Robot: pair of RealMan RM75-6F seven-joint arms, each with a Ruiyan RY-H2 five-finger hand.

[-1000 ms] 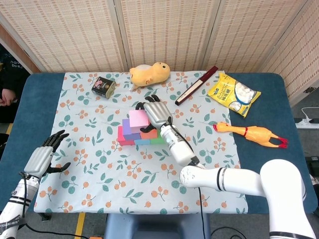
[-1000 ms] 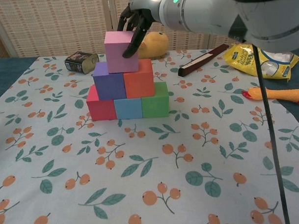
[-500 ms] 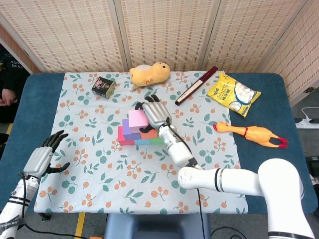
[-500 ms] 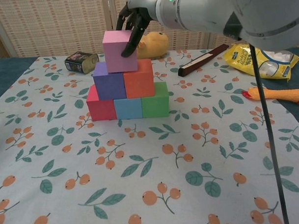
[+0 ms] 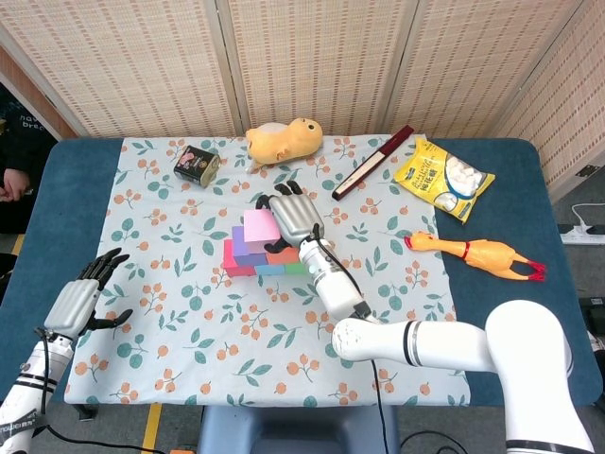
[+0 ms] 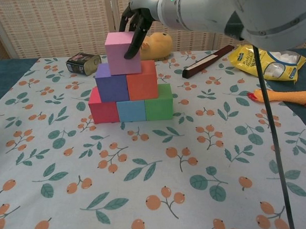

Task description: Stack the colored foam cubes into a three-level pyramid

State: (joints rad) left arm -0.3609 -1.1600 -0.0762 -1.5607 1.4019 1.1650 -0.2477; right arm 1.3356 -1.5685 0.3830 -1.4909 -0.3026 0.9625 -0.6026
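Note:
The foam cubes stand as a pyramid on the floral cloth (image 6: 160,184). Red (image 6: 102,107), light blue (image 6: 131,110) and green (image 6: 159,103) cubes form the base. Purple (image 6: 111,83) and orange (image 6: 142,80) cubes sit on them. A pink cube (image 6: 121,54) (image 5: 259,226) sits on top, slightly left of centre. My right hand (image 6: 134,22) (image 5: 293,216) grips the pink cube from behind and from the right, its fingers behind the cube and its thumb on the front face. My left hand (image 5: 80,298) hovers open at the table's near left edge, far from the cubes.
Behind the pyramid lie a small tin (image 6: 84,63), a yellow plush toy (image 5: 284,139) and a dark red stick-shaped box (image 5: 372,161). A yellow snack bag (image 5: 444,178) and a rubber chicken (image 5: 477,253) lie to the right.
The right hand has nudged the pink cube a little to the left on the top level and stays on it. The left hand has not moved.

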